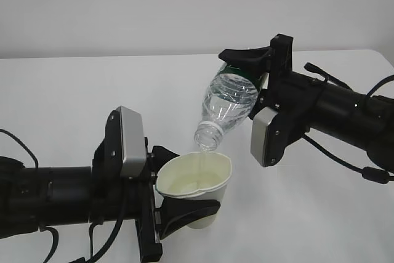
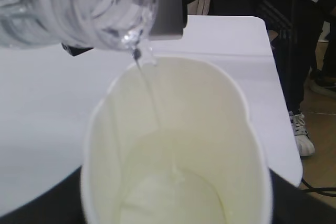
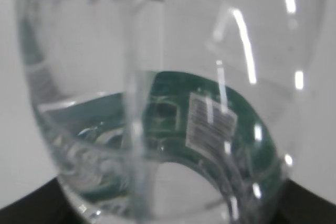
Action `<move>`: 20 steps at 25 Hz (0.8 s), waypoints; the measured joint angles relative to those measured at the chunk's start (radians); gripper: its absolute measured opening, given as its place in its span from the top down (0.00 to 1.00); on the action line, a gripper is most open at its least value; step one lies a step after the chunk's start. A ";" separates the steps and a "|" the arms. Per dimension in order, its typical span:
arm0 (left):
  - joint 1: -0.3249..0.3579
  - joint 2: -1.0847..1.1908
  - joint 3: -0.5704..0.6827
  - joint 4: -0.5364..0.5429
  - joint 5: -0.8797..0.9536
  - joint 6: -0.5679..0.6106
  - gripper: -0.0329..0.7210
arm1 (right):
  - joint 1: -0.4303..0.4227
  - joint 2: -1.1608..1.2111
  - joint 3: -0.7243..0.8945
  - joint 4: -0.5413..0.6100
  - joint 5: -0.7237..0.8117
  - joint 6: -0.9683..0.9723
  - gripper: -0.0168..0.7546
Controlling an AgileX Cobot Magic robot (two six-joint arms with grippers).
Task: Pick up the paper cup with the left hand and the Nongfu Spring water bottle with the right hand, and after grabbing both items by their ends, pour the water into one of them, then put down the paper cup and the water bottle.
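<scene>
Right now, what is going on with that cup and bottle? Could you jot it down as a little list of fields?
Stage: pouring under way
Paper cup: held off the table, roughly upright, by the left end effector
Water bottle: tilted neck-down over the cup, held near its base by the right end effector
Water: thin stream from the bottle mouth into the cup; some already pooled inside
Bottle mouth: just above the cup rim; contact not clear
Surface: white table

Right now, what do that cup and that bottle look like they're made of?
The paper cup looks like matte white paper: opaque, with a rolled rim squeezed out of round. The water bottle looks like thin clear glossy plastic: see-through, ribbed, with bright glints and a green label band.
</scene>
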 joint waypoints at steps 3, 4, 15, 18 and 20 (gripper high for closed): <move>0.000 0.000 0.000 0.000 0.000 0.000 0.40 | 0.000 0.000 0.000 0.000 0.000 0.000 0.38; 0.000 0.000 0.000 0.000 0.000 0.000 0.40 | 0.000 0.000 0.000 0.000 0.000 0.000 0.38; 0.000 0.000 0.000 0.000 0.000 0.000 0.40 | 0.000 0.000 0.000 0.000 0.000 0.000 0.38; 0.000 0.000 0.000 0.000 0.000 0.000 0.40 | 0.000 0.000 0.000 0.000 0.000 0.000 0.38; 0.000 0.000 0.000 0.000 0.000 0.000 0.40 | 0.000 0.000 0.000 0.000 0.000 0.000 0.38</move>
